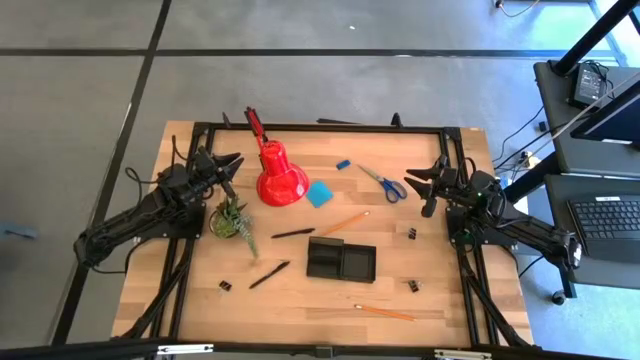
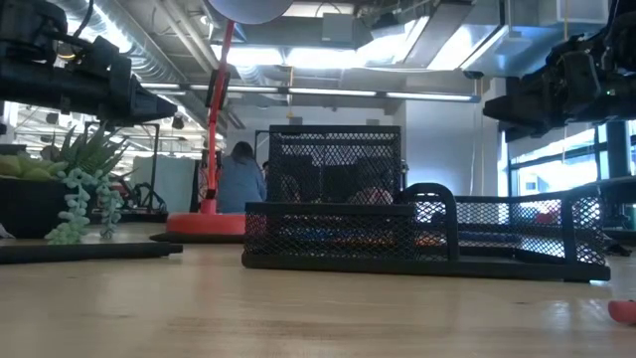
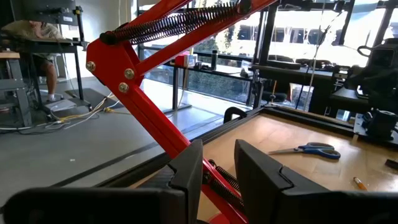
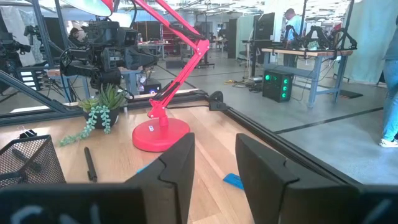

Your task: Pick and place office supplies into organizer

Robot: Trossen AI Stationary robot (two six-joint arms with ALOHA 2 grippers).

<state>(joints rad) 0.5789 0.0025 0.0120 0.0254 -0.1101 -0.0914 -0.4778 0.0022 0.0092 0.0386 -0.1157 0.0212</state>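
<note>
Both grippers hover with fingers parted, holding nothing: the left gripper beside the red desk lamp, the right gripper near the blue-handled scissors. The black mesh organizer sits centre-near. Reaching carelessly, the left arm could topple the lamp or the small green potted plant.

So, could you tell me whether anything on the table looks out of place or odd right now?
Nothing looks damaged or spilled. The supplies simply lie scattered around the organizer: scissors at the far side, pens and pencils loose, binder clips about. The red lamp and potted plant stand upright. Both hands hover open, holding nothing.
</note>
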